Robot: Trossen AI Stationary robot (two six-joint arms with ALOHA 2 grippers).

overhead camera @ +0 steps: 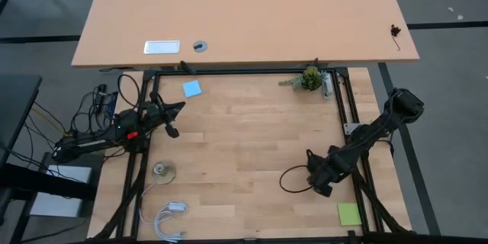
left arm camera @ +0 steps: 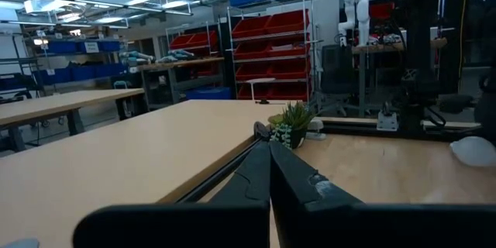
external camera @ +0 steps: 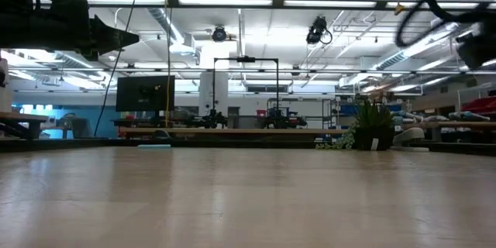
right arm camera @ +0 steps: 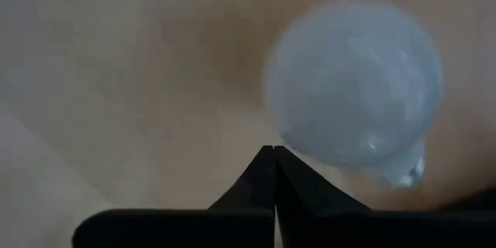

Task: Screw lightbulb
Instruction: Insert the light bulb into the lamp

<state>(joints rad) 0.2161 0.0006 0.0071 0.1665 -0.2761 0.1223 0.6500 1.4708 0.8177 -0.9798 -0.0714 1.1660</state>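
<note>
- Lightbulb (right arm camera: 353, 93) fills the upper right of the right wrist view, a pale frosted globe lying on the wood, just past the tips of the right pincer (right arm camera: 273, 149) and off to one side of them.
- Right pincer fingers are pressed together to a single point and pinch nothing; the bulb sits beside that point, not between the fingers.
- Bulb's narrow end, with a hint of silvery base, points toward the lower right of that view, so its long axis seems to run slantwise to the fingers.
- In the high view, the right pincer (overhead camera: 320, 181) is low over the lower right of the surface (overhead camera: 244, 145); the bulb itself is hidden under it there.
- Left pincer (overhead camera: 177, 109) waits at the upper left of the surface, fingers pressed together, well apart from the bulb; the right arm is clearly the nearer.
- Grey socket disc (overhead camera: 162, 171) lies at lower left, with a white cord (overhead camera: 169, 219) below it.
- Surface also carries a blue note (overhead camera: 192, 88), a green note (overhead camera: 349, 213) and a small plant (overhead camera: 310, 78).
- Room beyond shows red bin shelving (left arm camera: 271, 50) and workbenches.
</note>
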